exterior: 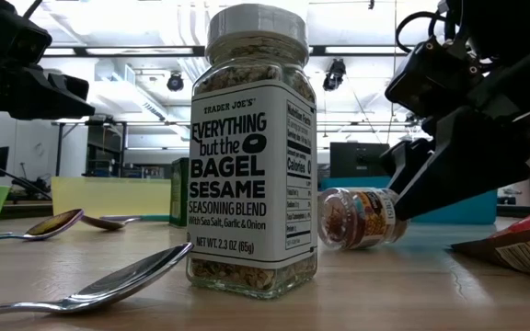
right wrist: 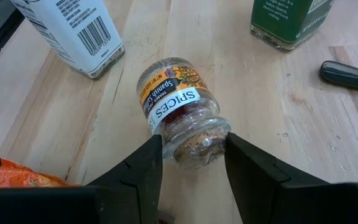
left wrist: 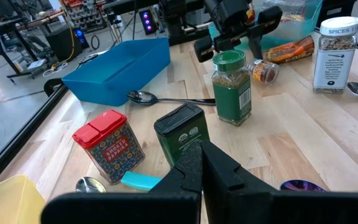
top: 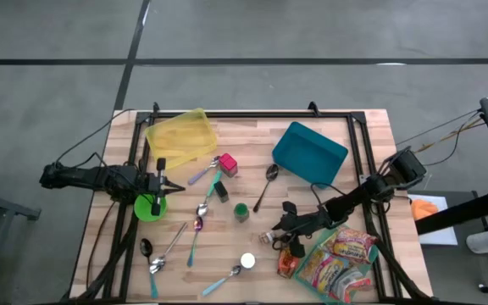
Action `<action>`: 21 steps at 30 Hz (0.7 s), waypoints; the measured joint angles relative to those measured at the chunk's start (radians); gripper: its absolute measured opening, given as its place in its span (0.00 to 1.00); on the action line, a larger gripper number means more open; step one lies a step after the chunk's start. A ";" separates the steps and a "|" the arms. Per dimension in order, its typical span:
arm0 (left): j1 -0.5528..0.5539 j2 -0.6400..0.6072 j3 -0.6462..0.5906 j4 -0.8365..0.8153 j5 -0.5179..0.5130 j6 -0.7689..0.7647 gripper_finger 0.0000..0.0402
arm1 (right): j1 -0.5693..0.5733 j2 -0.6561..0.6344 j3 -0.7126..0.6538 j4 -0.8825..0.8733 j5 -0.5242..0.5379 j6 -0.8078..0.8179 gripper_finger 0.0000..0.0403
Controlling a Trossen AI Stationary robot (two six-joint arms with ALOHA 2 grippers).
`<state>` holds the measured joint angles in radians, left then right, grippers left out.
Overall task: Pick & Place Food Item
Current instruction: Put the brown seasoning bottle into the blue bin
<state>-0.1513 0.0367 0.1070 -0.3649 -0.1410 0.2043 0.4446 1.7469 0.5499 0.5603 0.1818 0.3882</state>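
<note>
A small glass spice jar (right wrist: 173, 102) with a yellow "Spanish Saffron" label lies on its side on the wooden table (top: 346, 127), near the front right. My right gripper (right wrist: 193, 155) is closed around its cork-stoppered end; the low view shows the same jar (exterior: 362, 218) with the gripper (exterior: 431, 175) at its right. My left gripper (top: 163, 182) waits shut at the table's left, over a green bowl (top: 148, 207); its closed fingers (left wrist: 201, 165) show in the left wrist view. My right gripper pinches the jar's cork-stoppered end (right wrist: 197, 148) between its two fingers, one on each side. The fingers slant down from the table's right side and lie along the jar. The jar lies on its side on the table.
Near the held jar stand a tall bagel-seasoning jar (top: 247, 261) and a green-lidded jar (top: 241, 211). Snack bags (top: 337, 258) lie at the front right. A blue bin (top: 309, 152) and a yellow bin (top: 180, 135) sit at the back. Several spoons (top: 195, 229) and small tins (top: 227, 163) lie mid-table.
</note>
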 joint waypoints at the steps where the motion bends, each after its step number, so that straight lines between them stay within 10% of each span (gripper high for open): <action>1: 0.000 0.000 0.000 0.000 0.000 0.000 0.00 | 0.000 -0.006 0.000 -0.012 0.000 0.004 0.38; 21: 0.000 0.000 0.000 0.000 0.000 0.000 0.00 | 0.000 -0.346 0.000 -0.389 0.067 0.013 0.38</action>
<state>-0.1516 0.0368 0.1073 -0.3649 -0.1410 0.2043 0.4446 1.4014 0.5499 0.1709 0.2490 0.4012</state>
